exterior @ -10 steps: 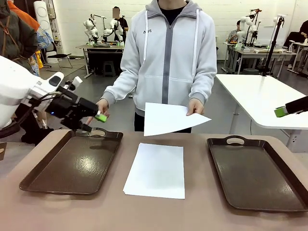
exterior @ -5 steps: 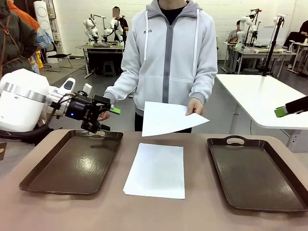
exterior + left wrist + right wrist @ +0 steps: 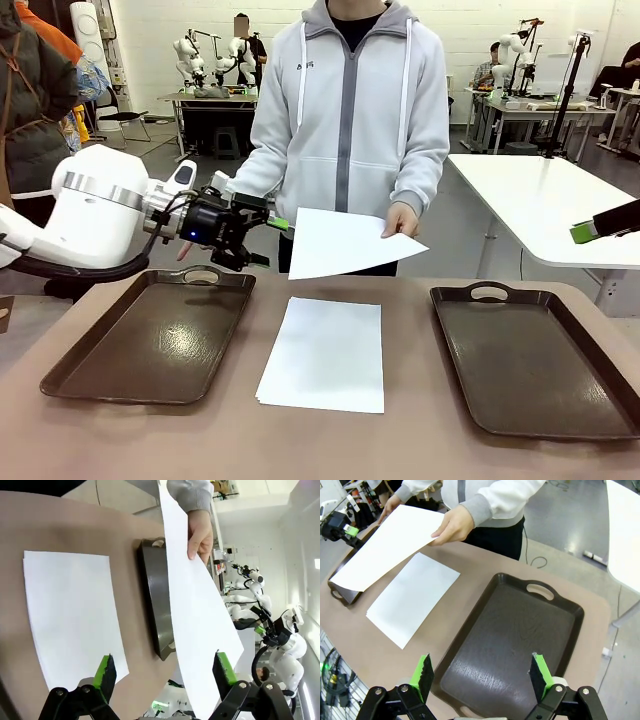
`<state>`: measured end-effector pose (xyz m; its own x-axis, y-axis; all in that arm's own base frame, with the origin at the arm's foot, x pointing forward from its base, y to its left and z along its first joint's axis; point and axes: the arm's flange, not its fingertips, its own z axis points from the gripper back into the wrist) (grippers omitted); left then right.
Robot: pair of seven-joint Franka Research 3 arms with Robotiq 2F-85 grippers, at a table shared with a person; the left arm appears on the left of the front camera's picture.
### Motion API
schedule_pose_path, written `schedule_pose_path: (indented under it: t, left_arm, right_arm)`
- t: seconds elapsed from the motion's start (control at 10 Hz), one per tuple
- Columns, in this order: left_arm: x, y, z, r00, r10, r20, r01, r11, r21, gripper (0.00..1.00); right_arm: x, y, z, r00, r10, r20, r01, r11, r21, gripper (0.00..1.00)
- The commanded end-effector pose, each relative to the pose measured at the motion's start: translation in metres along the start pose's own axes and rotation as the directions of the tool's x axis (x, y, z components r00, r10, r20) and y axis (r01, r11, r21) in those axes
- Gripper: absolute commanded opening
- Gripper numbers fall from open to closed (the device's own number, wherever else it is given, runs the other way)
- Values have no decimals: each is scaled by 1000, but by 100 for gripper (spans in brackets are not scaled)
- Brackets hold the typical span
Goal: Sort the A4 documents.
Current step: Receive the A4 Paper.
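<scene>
While the person's hand [image 3: 402,220] holds one A4 document [image 3: 345,245] out above the far edge of the table [image 3: 420,440], pinching it at its right side, the left gripper [image 3: 266,243] hangs just beside the sheet's free left edge, over the far handle of the left tray [image 3: 150,345]. Its fingers stand wide apart and grip nothing. In the left wrist view the sheet [image 3: 195,630] runs edge-on toward the gap between the green pads [image 3: 106,669], closer to one pad than the other and apparently not yet touching either. The remaining A4 documents [image 3: 325,352] lie flat on the table between the two trays, nearer the robot. The right gripper [image 3: 480,672] hovers over the right tray [image 3: 515,640], equally wide open and holding nothing.

The handover looks like the weak point. The sheet is thin and supported on one side only, so its free edge may sag or flutter. A pad that meets the edge head-on, rather than passing above and below it, would probably buckle the paper or push it away. Closing on a bare corner risks a slipping grip. If the person lets go before the fingers bite, the sheet could drift onto the pile. If the arm pulls while the hand grips, it may crease or tear.
</scene>
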<state>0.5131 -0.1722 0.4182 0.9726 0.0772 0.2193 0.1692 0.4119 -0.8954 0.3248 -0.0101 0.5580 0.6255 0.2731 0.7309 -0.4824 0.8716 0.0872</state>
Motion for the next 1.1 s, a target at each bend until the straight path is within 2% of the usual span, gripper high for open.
schedule_pose_path:
  t: [0.0,0.4,0.8,1.0]
  left_arm:
    - [9,6,-14,1000,-27,-11,26,998,-49,100]
    - [17,1,-38,1000,-3,2,3,995,-99,100]
    - [18,8,-41,992,120,43,-109,973,-205,100]
    - [15,9,-47,991,134,19,-126,962,-243,100]
  right_arm:
    - [0,0,-1,1000,-2,4,2,1000,13,100]
    - [0,0,-1,1000,-2,4,2,1000,13,100]
    - [0,0,-1,1000,-2,4,2,1000,13,100]
    - [0,0,-1,1000,-2,4,2,1000,13,100]
